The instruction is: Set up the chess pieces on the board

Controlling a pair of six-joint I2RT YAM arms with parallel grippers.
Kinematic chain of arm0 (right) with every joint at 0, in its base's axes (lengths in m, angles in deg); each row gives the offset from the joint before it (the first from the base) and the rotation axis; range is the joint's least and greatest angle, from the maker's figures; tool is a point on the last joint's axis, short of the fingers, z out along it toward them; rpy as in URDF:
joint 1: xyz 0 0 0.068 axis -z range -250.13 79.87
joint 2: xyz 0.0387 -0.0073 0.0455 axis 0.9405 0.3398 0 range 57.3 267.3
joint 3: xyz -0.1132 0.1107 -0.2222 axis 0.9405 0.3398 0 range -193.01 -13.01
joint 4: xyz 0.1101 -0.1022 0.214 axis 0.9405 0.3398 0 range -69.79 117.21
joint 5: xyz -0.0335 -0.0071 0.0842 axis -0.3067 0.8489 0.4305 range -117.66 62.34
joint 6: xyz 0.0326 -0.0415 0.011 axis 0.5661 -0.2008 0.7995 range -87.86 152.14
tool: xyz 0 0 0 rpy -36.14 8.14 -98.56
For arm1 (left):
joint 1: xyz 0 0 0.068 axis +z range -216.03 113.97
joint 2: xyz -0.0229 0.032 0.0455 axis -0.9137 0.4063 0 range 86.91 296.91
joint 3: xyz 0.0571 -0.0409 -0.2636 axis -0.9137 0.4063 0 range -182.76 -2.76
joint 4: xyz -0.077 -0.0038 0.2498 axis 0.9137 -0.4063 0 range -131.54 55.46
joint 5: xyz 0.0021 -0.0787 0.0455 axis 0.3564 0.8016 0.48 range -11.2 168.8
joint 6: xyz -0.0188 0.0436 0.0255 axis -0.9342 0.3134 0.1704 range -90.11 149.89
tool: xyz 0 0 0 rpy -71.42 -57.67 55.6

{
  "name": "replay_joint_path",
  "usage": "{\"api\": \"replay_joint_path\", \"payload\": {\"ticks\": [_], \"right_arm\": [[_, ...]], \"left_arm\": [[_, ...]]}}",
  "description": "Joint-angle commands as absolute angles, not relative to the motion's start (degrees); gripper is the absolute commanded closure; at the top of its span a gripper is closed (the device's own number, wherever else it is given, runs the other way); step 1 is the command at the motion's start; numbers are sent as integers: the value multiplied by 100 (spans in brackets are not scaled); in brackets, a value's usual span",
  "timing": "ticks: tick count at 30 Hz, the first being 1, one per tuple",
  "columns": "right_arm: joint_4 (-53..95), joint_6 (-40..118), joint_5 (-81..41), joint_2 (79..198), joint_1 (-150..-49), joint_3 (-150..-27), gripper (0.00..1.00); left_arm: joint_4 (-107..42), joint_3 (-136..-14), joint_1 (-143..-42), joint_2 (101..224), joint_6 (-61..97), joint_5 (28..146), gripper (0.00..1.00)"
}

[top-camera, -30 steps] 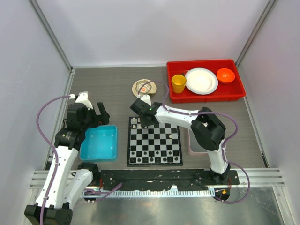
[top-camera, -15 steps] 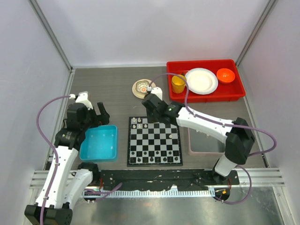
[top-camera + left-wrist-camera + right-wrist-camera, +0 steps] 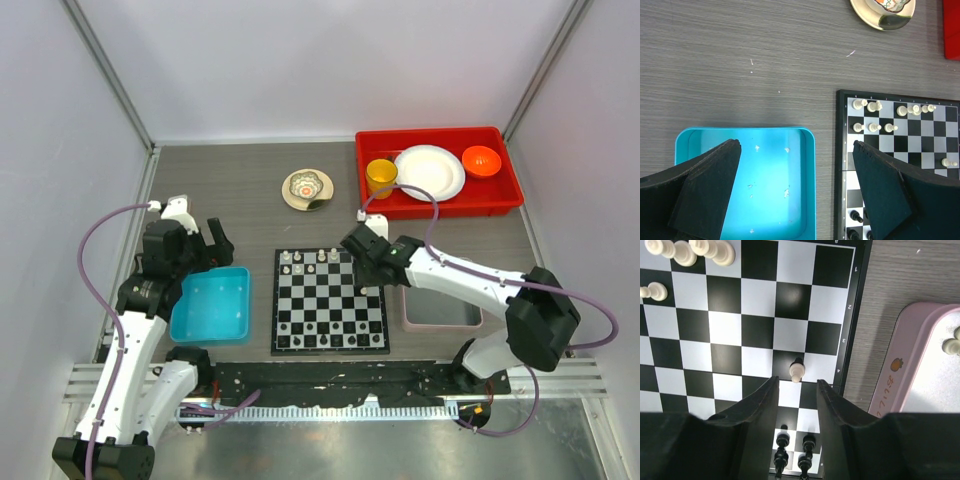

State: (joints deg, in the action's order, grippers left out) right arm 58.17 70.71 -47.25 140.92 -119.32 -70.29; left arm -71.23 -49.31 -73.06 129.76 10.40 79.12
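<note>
The board point(image 3: 330, 310) lies flat between the two arms. Several cream chess pieces point(image 3: 308, 257) stand along its far rows, and they show in the left wrist view point(image 3: 874, 127) and the right wrist view point(image 3: 690, 251). Black pieces point(image 3: 782, 450) line the near edge. My right gripper point(image 3: 370, 278) hovers over the board's right side. Its jaws point(image 3: 797, 381) stand a little apart with nothing between them. A lone cream pawn point(image 3: 797, 371) stands just beyond its fingertips. My left gripper point(image 3: 796, 145) hangs wide open above the blue bin point(image 3: 810, 190), holding nothing.
A pink-rimmed tray point(image 3: 440, 312) lies right of the board, with a cream piece point(image 3: 952, 345) in it. The blue bin point(image 3: 212, 305) sits left of the board. At the back are a red tray point(image 3: 440, 200) with cup, plate and bowl, and a small saucer point(image 3: 307, 189).
My right arm swung from the board's far-left corner to its right side, and its jaws parted a little. More cream pieces show on the far rows now. The left arm stayed still.
</note>
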Motion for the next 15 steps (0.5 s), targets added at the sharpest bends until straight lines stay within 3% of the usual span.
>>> {"api": "replay_joint_path", "payload": {"ticks": [1, 15], "right_arm": [[5713, 7257, -4594, 13851, -11962, -6927, 57], [5221, 7257, -4383, 14255, -11918, -6636, 62]], "left_arm": [[-6943, -4908, -7315, 12945, 1055, 8012, 0], [-6952, -4908, -7315, 12954, 1055, 8030, 0]]}}
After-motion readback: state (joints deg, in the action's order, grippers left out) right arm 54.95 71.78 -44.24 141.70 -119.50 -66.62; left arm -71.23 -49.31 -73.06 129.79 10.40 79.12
